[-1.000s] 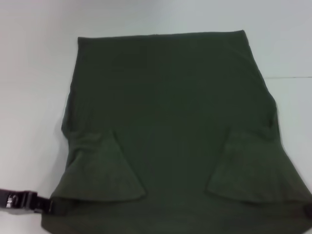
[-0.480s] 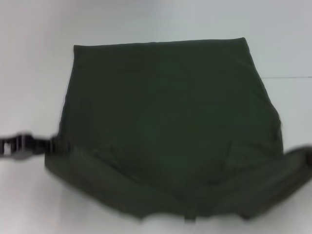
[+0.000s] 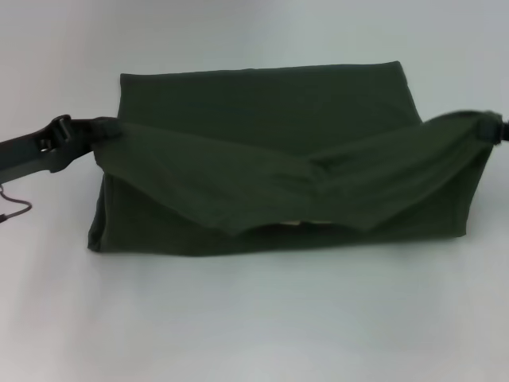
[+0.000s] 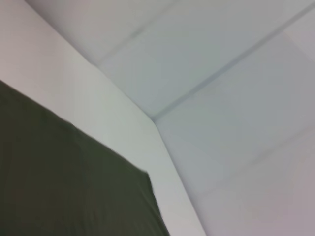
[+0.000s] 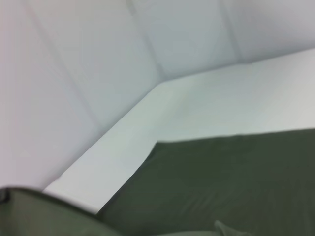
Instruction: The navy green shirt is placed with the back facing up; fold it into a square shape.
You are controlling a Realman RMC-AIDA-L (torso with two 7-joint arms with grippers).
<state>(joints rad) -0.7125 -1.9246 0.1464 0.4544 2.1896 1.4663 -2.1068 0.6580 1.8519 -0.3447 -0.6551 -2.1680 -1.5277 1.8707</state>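
The navy green shirt (image 3: 262, 99) lies on the white table (image 3: 238, 318), its near part raised and hanging in a sagging band across the middle. My left gripper (image 3: 102, 131) is shut on that band's left corner. At the right corner my right gripper (image 3: 487, 126) is shut on the cloth too. Both hold it above the flat part. A pale sliver (image 3: 306, 224) shows under the sagging fold. The shirt (image 4: 64, 187) fills one corner of the left wrist view. The right wrist view shows the flat shirt (image 5: 236, 182) and a lifted flap (image 5: 39, 211).
A thin cable (image 3: 12, 205) loops below my left arm at the table's left side. White table surface runs along the near side and behind the shirt, with a seam line (image 3: 469, 126) at the right.
Both grippers rose and carried the shirt's near edge away from me, from the view's bottom to over its middle. The folded-in sleeves are now covered.
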